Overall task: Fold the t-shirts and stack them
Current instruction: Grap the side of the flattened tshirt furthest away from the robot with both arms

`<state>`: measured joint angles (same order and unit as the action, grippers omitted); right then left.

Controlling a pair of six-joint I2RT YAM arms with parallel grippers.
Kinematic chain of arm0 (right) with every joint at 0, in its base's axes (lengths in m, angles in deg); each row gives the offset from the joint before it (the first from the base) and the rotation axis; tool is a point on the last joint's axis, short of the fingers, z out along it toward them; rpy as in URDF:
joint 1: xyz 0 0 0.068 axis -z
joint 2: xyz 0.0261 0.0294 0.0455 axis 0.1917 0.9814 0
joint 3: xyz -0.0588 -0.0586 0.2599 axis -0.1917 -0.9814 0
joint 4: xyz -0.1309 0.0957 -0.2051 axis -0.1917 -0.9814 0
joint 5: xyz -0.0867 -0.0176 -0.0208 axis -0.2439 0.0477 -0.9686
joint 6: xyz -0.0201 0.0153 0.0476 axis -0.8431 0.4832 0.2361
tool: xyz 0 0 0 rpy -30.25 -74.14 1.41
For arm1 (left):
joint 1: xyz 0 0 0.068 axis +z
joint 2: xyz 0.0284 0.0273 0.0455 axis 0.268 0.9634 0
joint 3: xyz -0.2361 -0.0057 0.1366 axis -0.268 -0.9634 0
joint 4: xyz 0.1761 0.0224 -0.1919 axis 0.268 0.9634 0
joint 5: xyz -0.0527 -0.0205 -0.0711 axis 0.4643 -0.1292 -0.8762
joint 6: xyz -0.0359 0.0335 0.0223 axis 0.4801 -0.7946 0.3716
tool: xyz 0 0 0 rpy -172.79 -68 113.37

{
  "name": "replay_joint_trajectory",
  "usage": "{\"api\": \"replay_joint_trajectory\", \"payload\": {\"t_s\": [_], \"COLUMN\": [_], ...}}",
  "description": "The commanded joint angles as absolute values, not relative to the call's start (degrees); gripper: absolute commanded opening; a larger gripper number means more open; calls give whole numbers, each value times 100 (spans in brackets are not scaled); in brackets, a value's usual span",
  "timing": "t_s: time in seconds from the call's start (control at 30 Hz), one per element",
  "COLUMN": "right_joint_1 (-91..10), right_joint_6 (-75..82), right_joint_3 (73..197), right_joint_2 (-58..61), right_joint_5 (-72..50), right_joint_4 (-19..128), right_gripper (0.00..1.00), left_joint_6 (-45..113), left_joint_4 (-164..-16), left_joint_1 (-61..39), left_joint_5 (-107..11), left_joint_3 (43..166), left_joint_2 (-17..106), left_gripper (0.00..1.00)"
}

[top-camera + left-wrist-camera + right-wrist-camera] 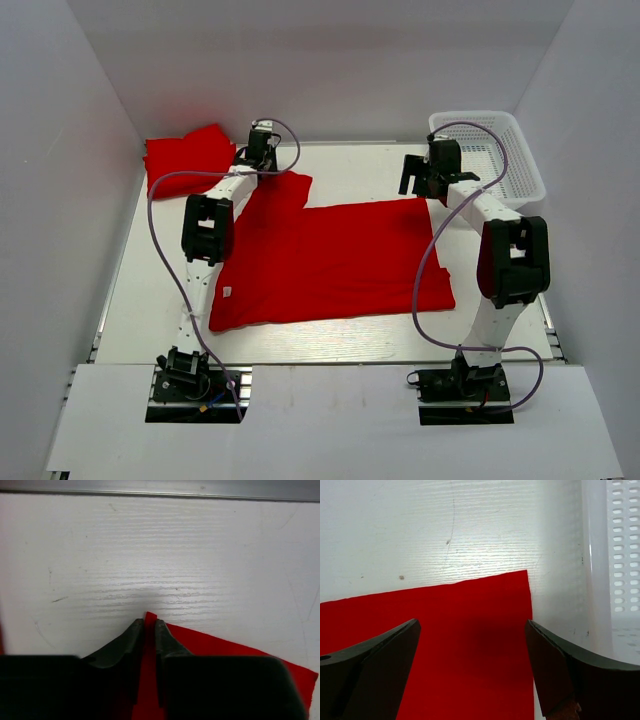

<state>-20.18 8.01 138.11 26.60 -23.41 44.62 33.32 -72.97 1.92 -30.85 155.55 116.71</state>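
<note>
Looking at the top view, you have one flat shirt (340, 260) spread across the middle of the table (150, 300), filling most of the centre of the frame. A small white tag (228, 292) shows near its lower left edge. A second shirt (185, 155) sits in the upper left corner as a compact red bundle; whether it is neatly folded I cannot tell from here. The basket (525, 175) stands in the upper right corner, apart from both shirts.

Your left gripper (148, 625) is at the upper left flap of the flat shirt. Its wrist view shows the jaws drawn in close with a red corner of cloth pinched up between them, so I judge it has hold of that corner. Your right gripper (471, 624) hangs over the shirt's upper right corner with its jaws spread wide and nothing between them; the cloth lies flat on the table below, with the basket wall just to the right.

By my reading the task is at an early to middle stage. One shirt may be done and parked in the corner. The flat one has only a one-sided grip, with a first fold made, and more folds and the stacking onto the bundle left to do.
</note>
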Motion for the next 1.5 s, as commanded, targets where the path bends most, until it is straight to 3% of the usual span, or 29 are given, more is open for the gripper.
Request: {"api": "replay_joint_trajectory", "payload": {"t_s": [0.0, 0.1, 0.57, 1.3, 1.47], "right_joint_1": [-2011, -2019, -2107, -2134, -2125], "right_joint_6": [909, 1006, 1911, 2421, 2483], "right_joint_3": [14009, 14167, 15108, 14950, 15143], "right_joint_2": [2754, 2982, 3994, 4661, 4802], "right_joint_5": [-2516, -2569, -3236, -4010, -4010], "right_joint_4": [4466, 4317, 3992, 3825, 3676], "right_gripper": [90, 90, 90, 90, 72], "left_joint_6": [3040, 2722, 2608, 2933, 2933], "left_joint_4": [-7091, -7636, -8217, -8516, -8568], "left_joint_1": [131, 131, 131, 131, 131], "left_joint_5": [-3419, -3420, -3007, -3235, -3235], "left_joint_3": [15099, 14632, 13857, 13189, 13084], "left_joint_2": [11483, 11193, 10489, 10084, 9970], "left_gripper": [24, 0, 0, 0, 0]}}
